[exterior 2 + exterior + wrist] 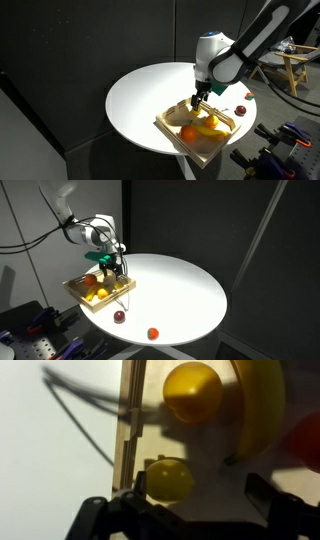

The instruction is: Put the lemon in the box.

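Note:
The lemon (170, 480), small, round and pale yellow, lies on the floor of the box, close to its wooden side wall (127, 430). The box is a shallow light tan tray at the edge of the round white table in both exterior views (75, 283) (170, 128). My gripper (200, 505) hangs just above the box, open. The lemon sits under it near one finger, and the other finger is well clear of it. The gripper also shows over the box in both exterior views (113, 268) (197, 100).
The box also holds a deeper yellow round fruit (192, 392), a banana (262, 410) and an orange fruit (189, 132). A dark red ball (119, 316) and an orange-red ball (153, 333) lie on the white table (180, 285) near its edge.

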Robot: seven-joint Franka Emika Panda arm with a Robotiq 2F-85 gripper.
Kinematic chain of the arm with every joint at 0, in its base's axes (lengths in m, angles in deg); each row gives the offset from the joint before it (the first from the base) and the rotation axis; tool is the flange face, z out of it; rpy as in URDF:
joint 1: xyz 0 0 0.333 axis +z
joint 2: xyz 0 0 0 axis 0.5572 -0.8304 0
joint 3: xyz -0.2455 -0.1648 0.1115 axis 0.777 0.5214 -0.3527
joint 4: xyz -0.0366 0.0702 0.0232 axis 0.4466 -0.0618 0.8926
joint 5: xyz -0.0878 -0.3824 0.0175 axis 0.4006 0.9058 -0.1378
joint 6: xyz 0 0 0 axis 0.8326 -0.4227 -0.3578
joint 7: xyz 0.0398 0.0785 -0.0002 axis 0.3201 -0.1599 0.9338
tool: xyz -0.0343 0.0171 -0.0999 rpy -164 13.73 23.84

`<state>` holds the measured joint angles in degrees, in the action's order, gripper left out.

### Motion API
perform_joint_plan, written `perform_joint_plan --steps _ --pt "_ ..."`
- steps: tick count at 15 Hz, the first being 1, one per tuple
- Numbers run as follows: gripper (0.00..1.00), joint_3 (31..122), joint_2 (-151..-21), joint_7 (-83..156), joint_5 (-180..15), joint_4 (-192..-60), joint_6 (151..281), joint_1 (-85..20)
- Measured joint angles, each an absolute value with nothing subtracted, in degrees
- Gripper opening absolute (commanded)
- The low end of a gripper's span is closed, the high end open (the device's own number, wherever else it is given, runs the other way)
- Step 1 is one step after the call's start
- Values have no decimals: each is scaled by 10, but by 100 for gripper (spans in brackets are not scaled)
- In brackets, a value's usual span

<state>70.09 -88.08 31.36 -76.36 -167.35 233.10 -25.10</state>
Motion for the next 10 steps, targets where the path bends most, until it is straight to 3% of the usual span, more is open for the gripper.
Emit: perform_joint_plan --steps 10 --pt "100 708 -805 224 -809 -1714 2307 -252"
